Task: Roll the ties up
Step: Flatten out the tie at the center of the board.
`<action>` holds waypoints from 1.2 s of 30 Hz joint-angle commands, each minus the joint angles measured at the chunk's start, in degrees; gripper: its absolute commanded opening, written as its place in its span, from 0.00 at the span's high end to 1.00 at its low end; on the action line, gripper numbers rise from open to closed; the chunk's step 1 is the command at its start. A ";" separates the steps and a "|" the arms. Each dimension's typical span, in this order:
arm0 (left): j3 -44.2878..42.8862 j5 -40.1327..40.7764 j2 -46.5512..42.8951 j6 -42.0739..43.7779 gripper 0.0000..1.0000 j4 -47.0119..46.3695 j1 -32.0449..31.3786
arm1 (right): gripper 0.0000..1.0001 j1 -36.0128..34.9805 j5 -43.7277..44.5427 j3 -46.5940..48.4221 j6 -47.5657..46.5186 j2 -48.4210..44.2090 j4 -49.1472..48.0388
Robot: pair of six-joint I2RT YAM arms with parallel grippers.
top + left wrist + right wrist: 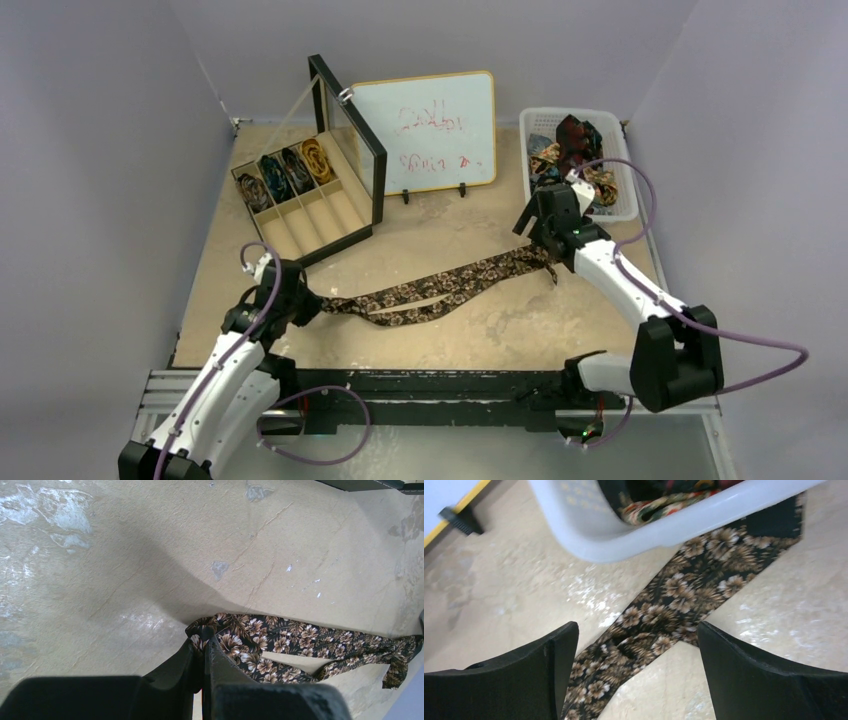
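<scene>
On table (520,330), 1 floral tie (480,270), L fingers (175,676) pinching end, R fingers (524,675) wide; 4 rolls (285,172) boxed.

I noted tan-and-cream flowers on a black ground on the tie (674,605). The basket (572,112) was white, the heaped ties (575,140) dark red, blue and gold. The whiteboard (430,130) had a yellow frame and red scribbles. The table (500,335) was beige.

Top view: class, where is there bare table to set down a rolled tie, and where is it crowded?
Bare: between the floral tie and whiteboard; between tie and the near rail; the box's front slots. Crowded: the basket, box's back row.
</scene>
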State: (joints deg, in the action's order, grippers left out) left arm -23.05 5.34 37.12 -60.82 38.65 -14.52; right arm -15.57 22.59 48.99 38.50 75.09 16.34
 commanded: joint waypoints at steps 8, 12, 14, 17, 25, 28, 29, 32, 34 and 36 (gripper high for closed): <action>-2.37 -0.27 0.60 1.50 1.00 -1.30 0.22 | 0.13 0.04 -13.33 -3.09 0.87 5.38 -8.39; -2.48 -0.16 0.40 1.49 1.00 -1.30 0.26 | 0.14 0.04 -9.65 -2.59 2.15 8.81 -9.33; -2.69 -0.01 0.57 1.49 1.00 -0.98 0.27 | 0.17 0.06 -7.55 -2.00 3.11 10.39 -8.65; -2.92 0.35 0.58 1.58 1.00 -0.78 0.24 | 0.19 0.06 -5.61 -0.70 3.30 10.43 -7.10; -2.56 0.11 1.16 1.84 1.00 -1.12 0.25 | 0.20 0.04 -8.77 1.84 1.04 4.09 -2.92; -2.34 -0.11 1.30 1.75 1.00 -1.34 0.27 | 0.18 0.05 -11.70 -3.38 7.19 0.75 -2.75; -2.27 -0.15 1.29 1.75 1.00 -1.31 0.25 | 0.18 0.02 -11.75 -4.97 9.33 0.09 -2.23; -2.08 -0.40 1.15 1.83 1.00 -1.68 0.25 | 0.22 0.08 -8.09 -7.79 16.24 -0.89 -2.04; -2.25 -0.36 1.34 2.08 1.00 -1.70 0.23 | 0.26 0.09 -5.02 -8.20 19.49 -0.79 -1.53; -2.48 -0.25 1.53 2.27 1.00 -1.70 0.27 | 0.29 0.07 -2.64 -7.37 22.10 -0.45 0.06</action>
State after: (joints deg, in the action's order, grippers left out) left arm -23.42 5.13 38.46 -60.23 38.46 -14.52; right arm -15.64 14.15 41.15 51.92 74.61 13.28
